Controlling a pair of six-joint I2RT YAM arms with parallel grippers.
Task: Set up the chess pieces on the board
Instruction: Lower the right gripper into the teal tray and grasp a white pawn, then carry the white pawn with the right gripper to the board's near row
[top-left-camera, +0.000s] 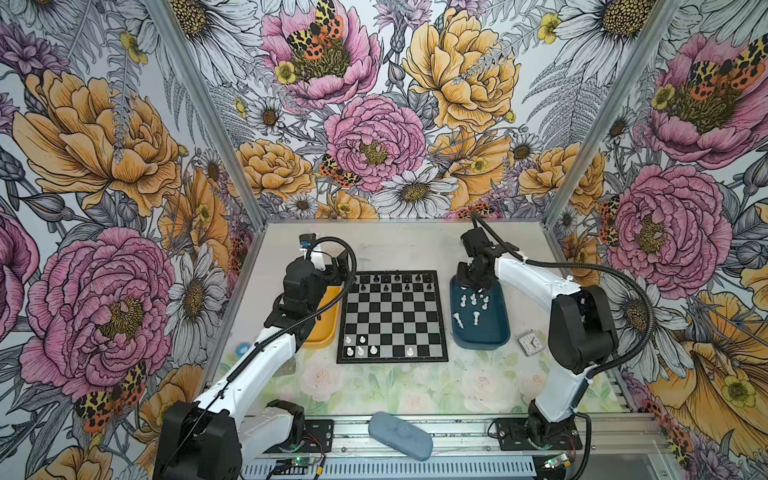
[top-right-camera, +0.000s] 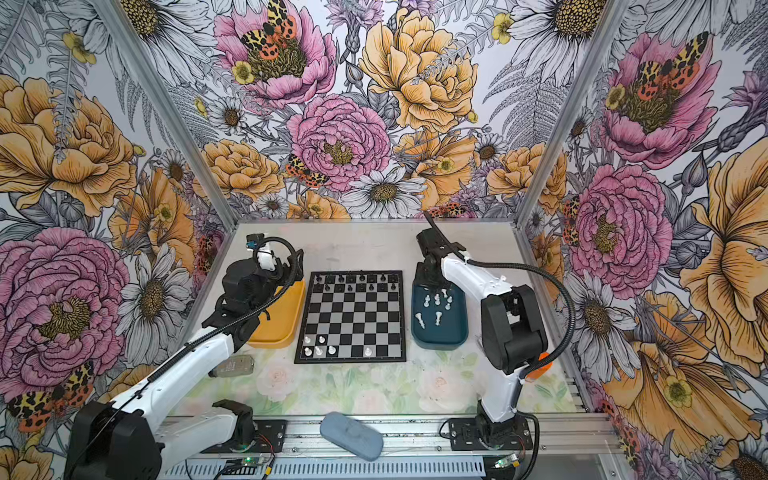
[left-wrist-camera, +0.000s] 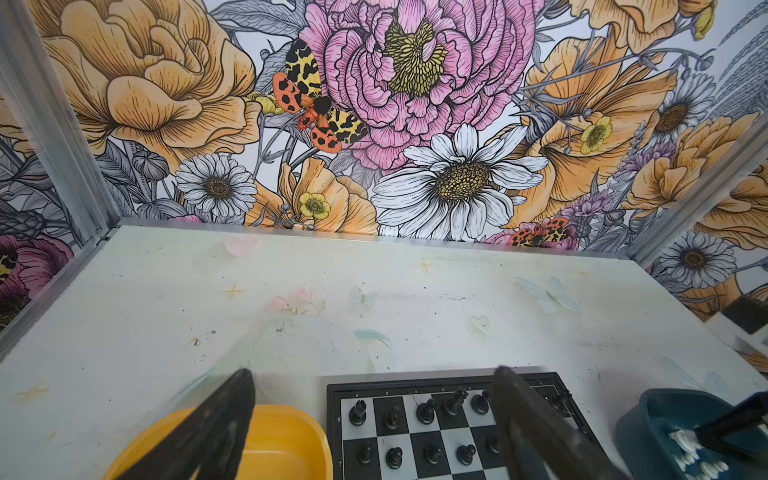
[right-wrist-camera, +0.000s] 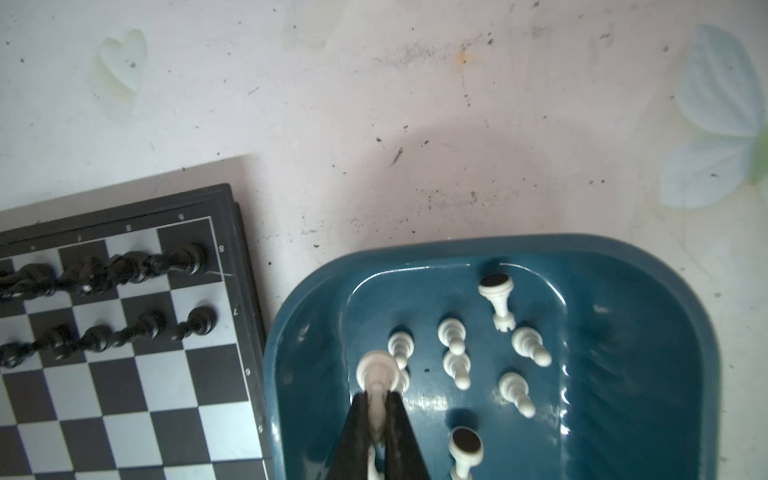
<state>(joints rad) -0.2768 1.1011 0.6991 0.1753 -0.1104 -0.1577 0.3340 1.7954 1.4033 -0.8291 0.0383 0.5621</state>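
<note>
**Right Fingers: White Chessman Gripped at Blue Tray**

My right fingers (right-wrist-camera: 357, 432) are clenched on the stem of one white chessman (right-wrist-camera: 376, 370) over the blue tray (right-wrist-camera: 623, 291), where loose white chessmen (right-wrist-camera: 455, 353) lie. My left fingers (left-wrist-camera: 224, 415) are spread wide, grasping nothing, near the yellow tray (left-wrist-camera: 286, 440). Several placed white pieces (top-left-camera: 360, 351) stand along the chessboard (top-left-camera: 392, 316) near edge.

A yellow tray (top-left-camera: 326, 332), a blue tray (top-left-camera: 495, 328) and a small clock (top-left-camera: 528, 344) sit on the table (top-left-camera: 395, 249)
</note>
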